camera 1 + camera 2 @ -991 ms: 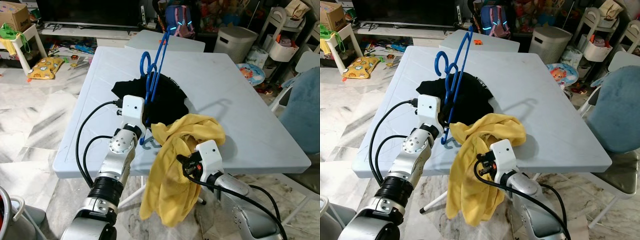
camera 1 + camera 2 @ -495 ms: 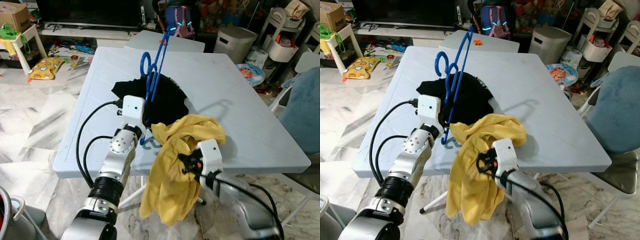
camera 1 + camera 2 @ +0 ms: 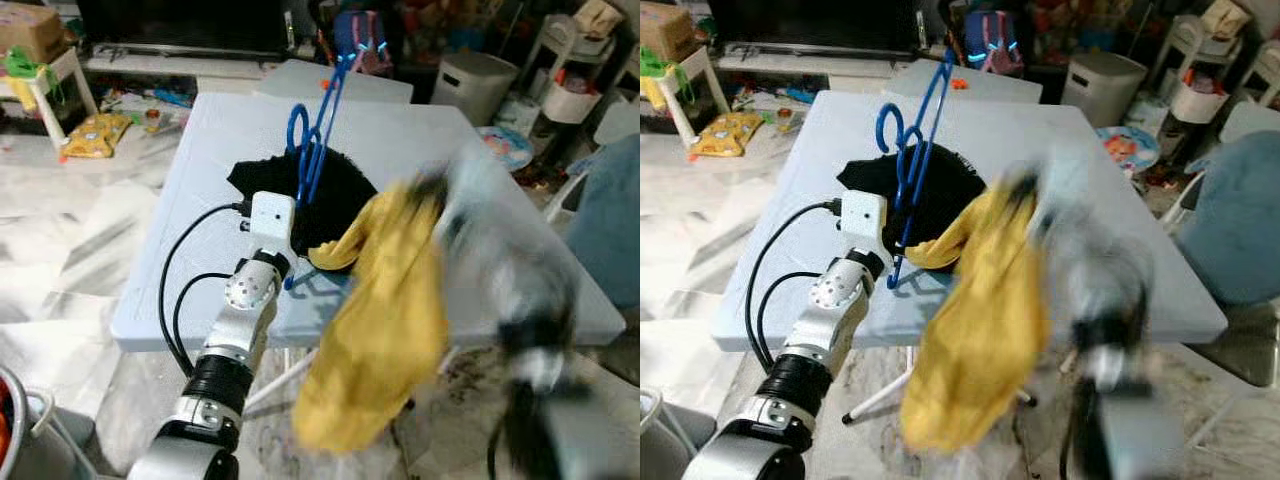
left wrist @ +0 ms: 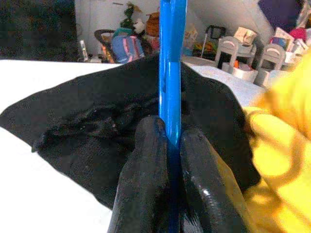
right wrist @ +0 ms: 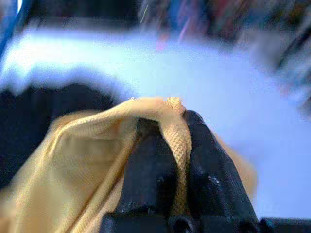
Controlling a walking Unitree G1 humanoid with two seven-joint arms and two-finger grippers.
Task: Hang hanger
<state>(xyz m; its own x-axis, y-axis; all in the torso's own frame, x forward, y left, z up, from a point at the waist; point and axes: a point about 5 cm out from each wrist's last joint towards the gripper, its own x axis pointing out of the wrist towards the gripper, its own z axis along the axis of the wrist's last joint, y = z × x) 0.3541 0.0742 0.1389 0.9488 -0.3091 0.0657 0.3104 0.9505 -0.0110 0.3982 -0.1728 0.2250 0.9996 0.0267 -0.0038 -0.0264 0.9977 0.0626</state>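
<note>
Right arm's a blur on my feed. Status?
Left pincer shut on blue hanger. Right pincer shut on yellow shirt, lifting. Black garment on table.

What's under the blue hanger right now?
A black garment lies on the white table beneath the blue hanger, which the left hand grips. Anything under the cloth is hidden.
</note>
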